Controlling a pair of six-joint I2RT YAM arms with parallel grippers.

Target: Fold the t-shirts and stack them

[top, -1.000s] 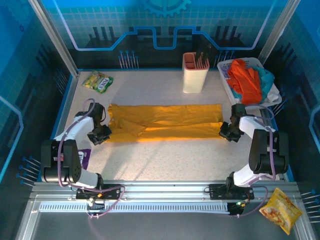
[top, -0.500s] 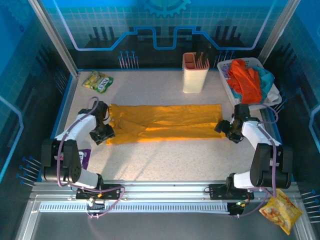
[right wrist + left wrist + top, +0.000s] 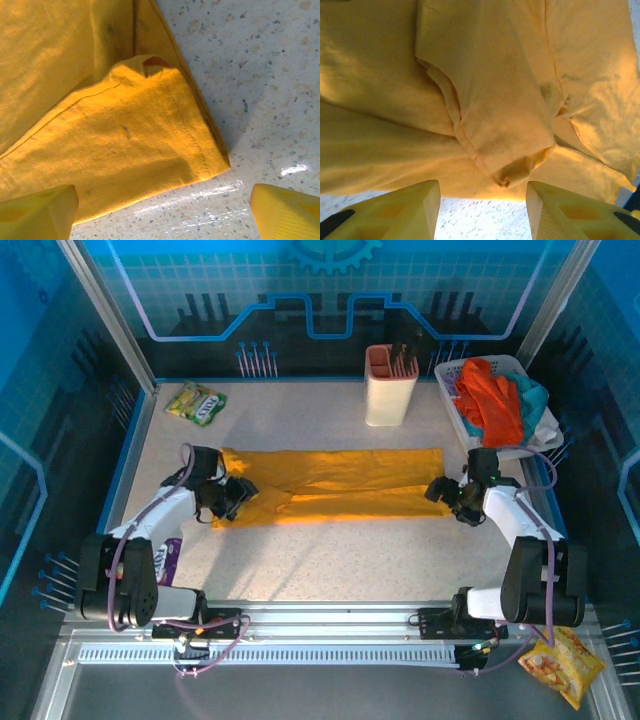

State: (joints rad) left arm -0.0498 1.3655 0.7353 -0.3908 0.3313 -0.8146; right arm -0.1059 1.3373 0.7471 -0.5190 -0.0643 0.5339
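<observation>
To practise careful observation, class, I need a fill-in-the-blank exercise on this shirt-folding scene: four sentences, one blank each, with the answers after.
1. The long folded t-shirt on the table is ___ in colour.
2. The orange-red shirt sits in a white ___ at the far right.
3. The left claw and right claw both stand ___, holding nothing.
4. The green snack packet lies near the table's far ___ corner.
Missing words: yellow; basket; open; left.

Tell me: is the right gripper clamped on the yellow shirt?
No, the right gripper is open, with the yellow shirt lying loose on the table.
</observation>
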